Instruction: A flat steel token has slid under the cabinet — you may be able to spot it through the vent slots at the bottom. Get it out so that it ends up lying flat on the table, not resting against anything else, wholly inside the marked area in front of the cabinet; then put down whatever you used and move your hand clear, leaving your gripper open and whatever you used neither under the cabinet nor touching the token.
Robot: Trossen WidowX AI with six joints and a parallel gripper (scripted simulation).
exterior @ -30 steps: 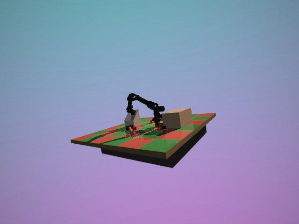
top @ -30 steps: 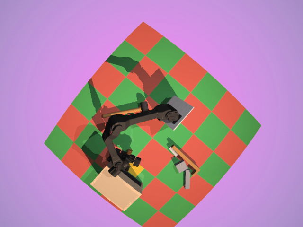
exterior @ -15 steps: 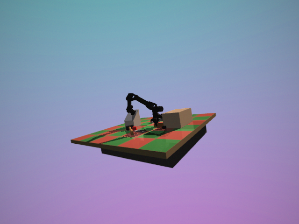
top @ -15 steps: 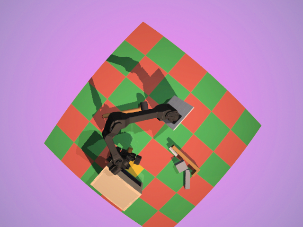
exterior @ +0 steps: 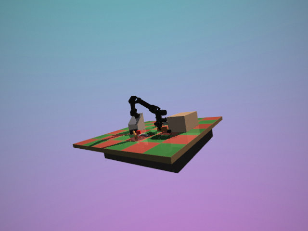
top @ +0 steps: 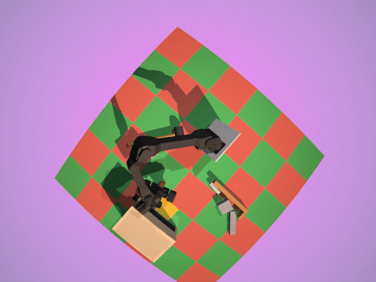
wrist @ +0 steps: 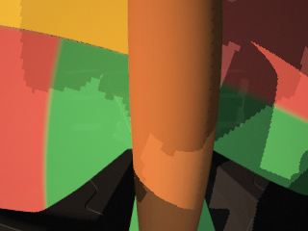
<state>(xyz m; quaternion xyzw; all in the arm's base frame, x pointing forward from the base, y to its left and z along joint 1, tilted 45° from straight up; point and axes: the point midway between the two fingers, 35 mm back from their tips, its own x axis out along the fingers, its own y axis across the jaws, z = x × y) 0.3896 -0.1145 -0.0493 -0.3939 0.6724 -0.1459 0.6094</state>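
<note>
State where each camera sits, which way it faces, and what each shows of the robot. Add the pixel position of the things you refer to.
Top: high above the table [top: 194, 194] [exterior: 165, 149] [wrist: 21, 120], facing down; shows the arm [top: 173, 144] [exterior: 147, 103] and its pincer [top: 160, 191] [exterior: 162, 127] [wrist: 167, 157].
Exterior: off one side, slightly above table height, facing across it; shows the arm in profile, pincer small and dark.
Wrist: near the pincer, facing along its fingers at the rod [top: 162, 184] [exterior: 164, 128] [wrist: 173, 87] they grip; shows only those fingers.
Top and wrist share the yellow patch [top: 169, 208] [wrist: 72, 24].

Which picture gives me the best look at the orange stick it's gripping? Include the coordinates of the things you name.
The wrist view: the orange stick [top: 162, 184] [wrist: 173, 96] fills its middle, close up. The top view shows only a stub; the exterior, a small, partly blocked patch.
</note>
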